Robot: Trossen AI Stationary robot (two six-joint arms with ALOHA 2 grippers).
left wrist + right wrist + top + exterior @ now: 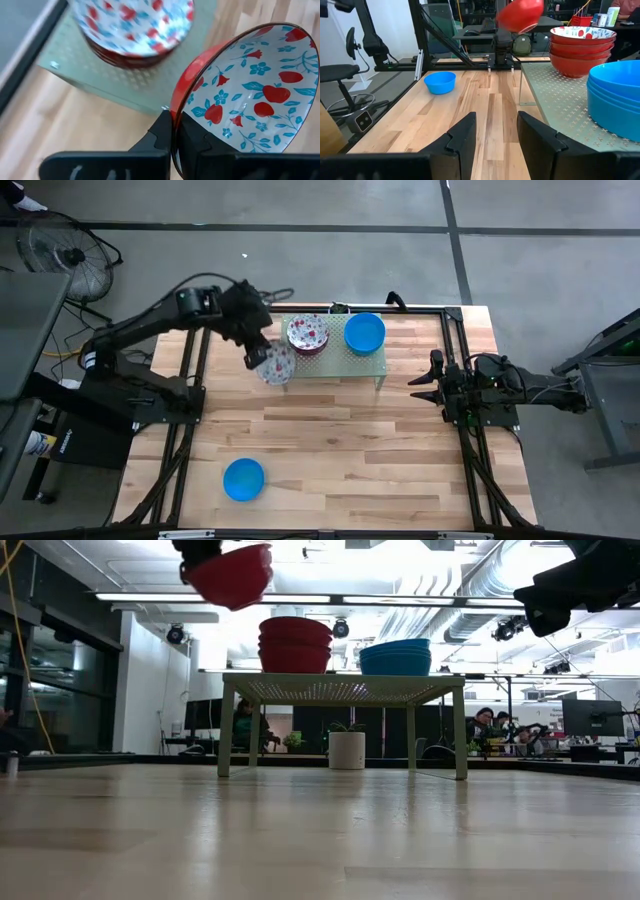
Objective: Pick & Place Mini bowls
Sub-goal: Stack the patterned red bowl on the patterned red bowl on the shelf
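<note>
My left gripper (258, 352) is shut on a mini bowl (250, 90), red outside and white inside with red and blue flowers. It holds the bowl in the air by the left near corner of the green perforated stand (352, 360). On the stand sit a stack of like floral bowls (308, 333) and a stack of blue bowls (364, 333). One blue bowl (243, 479) rests on the table near the front left. At the right edge of the table my right gripper (425, 380) stands open and holds nothing. My left gripper pinches the floral bowl's rim (175, 107), with one finger (195, 140) inside the bowl and the other (161, 135) on its red outer wall. The fingers slant down from the table's left. The bowl hangs tilted, clear of table and stand (232, 575).
The stand's legs (225, 730) stand on the wooden table at the far middle. Bare wood lies between the stand and the lone blue bowl (440, 81). Black frame rails (190, 370) run along both sides of the table. People sit in the room behind.
</note>
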